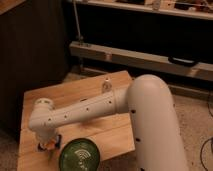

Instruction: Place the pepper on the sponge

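Wood table (95,87), camera view: the white arm (85,110) reaches across to the front-left corner, wrist pointing down. The gripper (48,142) sits low above the table surface, just left of the dark-green bowl (79,156).

The pepper (50,146) is right at the gripper tip, a small orange-red patch under the wrist. The sponge (58,140) shows only as a thin blue sliver touching or just beside that patch; the rest is hidden by the wrist.

Progress, my read: the pepper is at the sponge's spot, so the carry looks essentially over. I can't tell whether it rests on the blue pad or hangs just above it. I also can't tell whether the gripper is clamped on it or has let go. The scene fits either a pepper held right over the pad or one set down with the gripper not yet clear.

Pepper look: slim, orange-red, only a short stretch visible. The stem end can't be made out, and its lie (flat or tilted) is unclear. The bowl is close on the right, apart from both.
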`<state>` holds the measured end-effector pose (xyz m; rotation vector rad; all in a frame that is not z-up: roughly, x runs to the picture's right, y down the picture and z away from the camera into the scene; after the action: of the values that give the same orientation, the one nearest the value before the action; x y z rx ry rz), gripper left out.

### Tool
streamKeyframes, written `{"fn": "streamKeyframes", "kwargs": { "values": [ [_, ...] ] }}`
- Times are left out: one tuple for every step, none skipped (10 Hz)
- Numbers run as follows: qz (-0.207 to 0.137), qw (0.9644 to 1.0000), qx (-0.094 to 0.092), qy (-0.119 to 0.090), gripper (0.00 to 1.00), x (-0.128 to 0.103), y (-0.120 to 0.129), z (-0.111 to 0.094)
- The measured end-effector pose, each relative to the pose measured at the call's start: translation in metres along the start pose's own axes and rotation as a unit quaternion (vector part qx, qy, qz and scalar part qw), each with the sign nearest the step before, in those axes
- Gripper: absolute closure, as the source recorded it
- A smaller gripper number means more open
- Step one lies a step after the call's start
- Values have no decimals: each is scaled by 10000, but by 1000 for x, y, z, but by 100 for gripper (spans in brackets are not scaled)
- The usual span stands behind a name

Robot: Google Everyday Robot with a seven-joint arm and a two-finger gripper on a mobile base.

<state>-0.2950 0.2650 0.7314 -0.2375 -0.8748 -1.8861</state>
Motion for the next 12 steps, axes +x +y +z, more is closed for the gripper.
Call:
{"fn": "streamKeyframes", "kwargs": {
  "values": [
    [-33,10000,27,-25,68,1,-3,3],
    [-48,10000,17,-29,62,4,-4,4],
    [-73,10000,-2,-40,53,5,-5,5],
    [-85,9999,-19,-50,43,6,-6,6],
    [-90,9999,-50,-82,33,5,-6,8],
    [-94,9999,-61,-100,26,5,-7,8],
    [-95,9998,-80,-132,20,5,-8,10],
    [-92,9998,-101,-153,20,5,-7,11],
    [-84,9998,-114,-165,20,5,-6,12],
    [-57,9998,-117,-171,20,5,-6,13],
    [-12,9998,-122,-154,20,5,-4,11],
    [31,9999,-103,-100,20,7,-3,7]
  ]
}}
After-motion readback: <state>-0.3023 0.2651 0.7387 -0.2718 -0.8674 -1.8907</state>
